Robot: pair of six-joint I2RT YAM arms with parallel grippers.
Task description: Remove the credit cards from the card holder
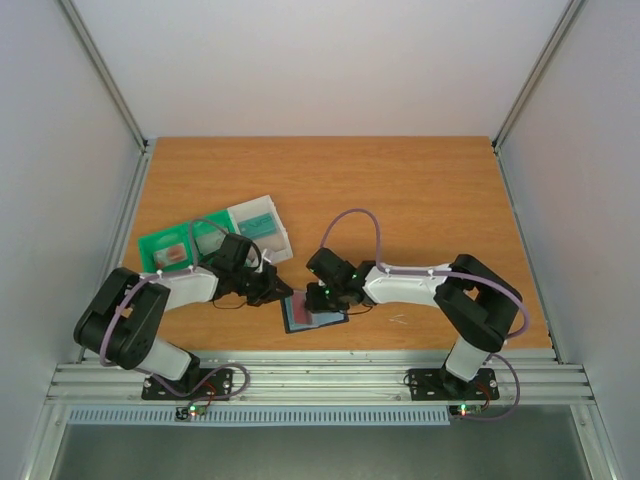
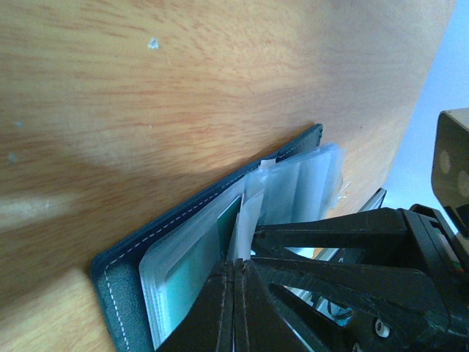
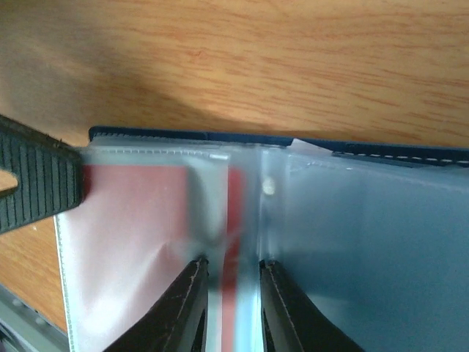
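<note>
The dark navy card holder (image 1: 313, 312) lies open on the table between both arms, its stitched cover (image 2: 124, 275) flat on the wood. Clear sleeves stand up from it. One holds a teal credit card (image 2: 194, 271), another a pale card with red (image 3: 132, 213). My left gripper (image 2: 238, 268) is shut on the thin whitish edge of a sleeve leaf; whether a card is pinched inside it I cannot tell. Its ribbed finger (image 3: 37, 183) shows at the reddish sleeve's left edge. My right gripper (image 3: 232, 270) stands slightly open astride an upright sleeve leaf near the spine.
A green bin (image 1: 172, 250) and a white bin (image 1: 258, 225) sit side by side behind the left arm, each with something flat inside. The metal rail (image 1: 320, 375) runs along the table's near edge, close to the holder.
</note>
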